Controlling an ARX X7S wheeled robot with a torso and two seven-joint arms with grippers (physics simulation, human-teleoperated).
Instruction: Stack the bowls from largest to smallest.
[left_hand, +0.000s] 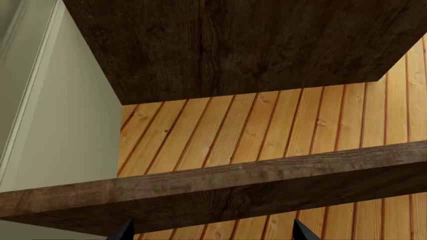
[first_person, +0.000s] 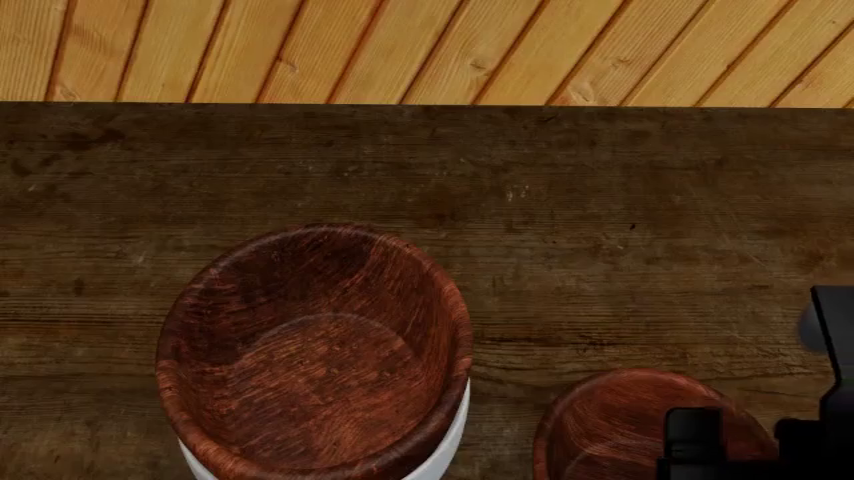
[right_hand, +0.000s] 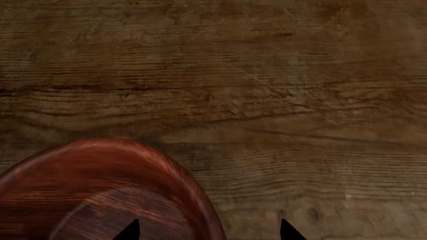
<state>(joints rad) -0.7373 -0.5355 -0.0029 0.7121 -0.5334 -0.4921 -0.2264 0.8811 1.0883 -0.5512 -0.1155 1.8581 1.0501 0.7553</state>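
A dark wooden table (first_person: 601, 200) fills most of the head view, with an orange plank wall (first_person: 400, 50) beyond its far edge. On it, the larger wood-grain bowl (first_person: 315, 350) sits nested in the white bowl (first_person: 451, 440), of which only a sliver of rim shows beneath it. Just beside them, toward the robot's right, stands the smaller wood-grain bowl (first_person: 607, 425), apart from the stack. Nothing lies between the two. No label or writing shows anywhere.

The right gripper (right_hand: 207, 231) hangs over the smaller bowl's rim, one fingertip (right_hand: 130, 231) above the bowl's inside and the other past its wall over bare table; its jaws are spread and grasp nothing. The left gripper (left_hand: 210, 231) is down below the tabletop, facing the table's underside and the pale wall (left_hand: 67, 125); its two tips look parted, probably released, though little of them shows.
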